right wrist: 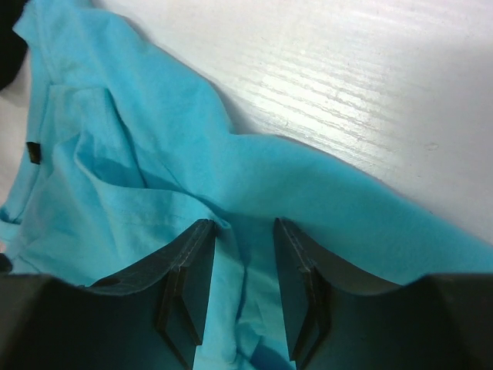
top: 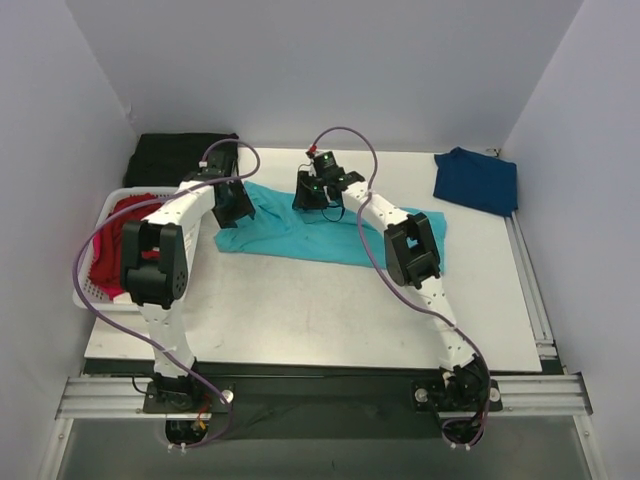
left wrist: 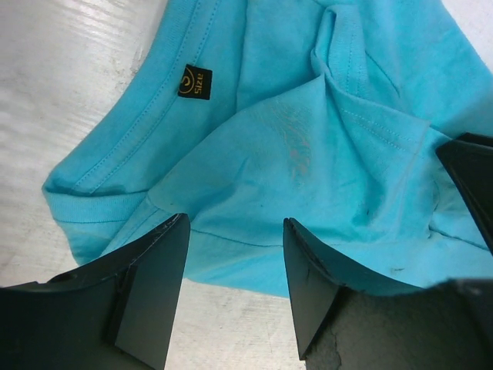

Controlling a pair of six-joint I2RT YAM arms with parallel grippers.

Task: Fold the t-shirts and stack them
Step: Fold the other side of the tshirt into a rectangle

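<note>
The turquoise t-shirt (top: pixel 300 238) lies crumpled in a long strip across the back half of the table. My left gripper (top: pixel 232 208) hangs open over its left end; in the left wrist view the jaws (left wrist: pixel 235 231) straddle the hem of the turquoise t-shirt (left wrist: pixel 308 139) with nothing between them. My right gripper (top: pixel 312 195) is down on the shirt's upper middle; its jaws (right wrist: pixel 244 227) stand partly apart with a ridge of turquoise cloth (right wrist: pixel 154 154) between them. The navy t-shirt (top: pixel 477 180) lies at the back right. The red t-shirt (top: pixel 125 235) is in the basket.
The white slatted basket (top: pixel 92 292) sits at the table's left edge. A black cloth (top: pixel 185 155) lies at the back left corner. A small black size label (left wrist: pixel 194 81) shows by the turquoise shirt's hem. Bare tabletop (top: pixel 320 310) stretches in front of the shirt.
</note>
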